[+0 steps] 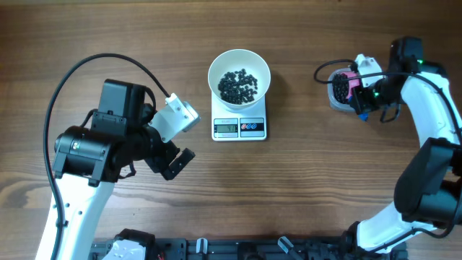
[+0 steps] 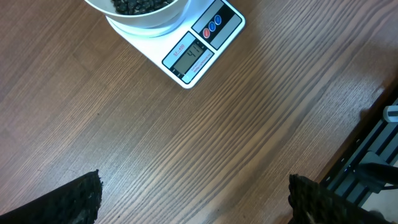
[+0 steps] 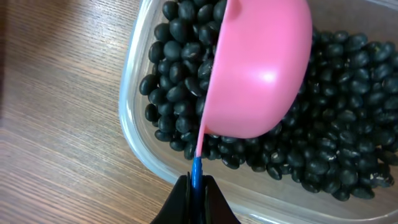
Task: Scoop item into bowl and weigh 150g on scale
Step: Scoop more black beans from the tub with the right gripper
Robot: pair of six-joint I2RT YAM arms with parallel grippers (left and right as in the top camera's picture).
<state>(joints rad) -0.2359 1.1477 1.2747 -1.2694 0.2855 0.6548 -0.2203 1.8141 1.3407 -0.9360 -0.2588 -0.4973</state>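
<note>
Pink plastic scoop point(image 3: 258, 68) fills the right wrist view, its rounded cup turned back-side to the lens and tipped on edge, low over the contents of a clear rounded plastic tub point(image 3: 134, 130). Whether the rim digs in, I cannot tell. Right gripper point(image 3: 196, 198) is clamped on the scoop's thin blue handle, jaws pinched together with only that strip between them.

Underneath it all is a brown wood-grain bench point(image 1: 325, 188), streaky and matte, with a black rail point(image 1: 238, 249) along its near edge. Nothing of the room beyond shows.

Now the glossy black beans point(image 1: 238, 85): small, rounded and shiny, they lie as a shallow heap in the round white bowl point(image 1: 211, 72) and as a much deeper layer in the tub. Bowl stands on the small white digital scale point(image 1: 239, 128), which has a grey display and one red and two blue buttons on its front strip. Digits show, but too small to read for sure.

Scale and bowl sit mid-bench, well apart from the tub out on the right. Left gripper point(image 2: 196, 202) hangs over bare wood near the scale, on its left and nearer side, jaws spread wide, holding nothing.
</note>
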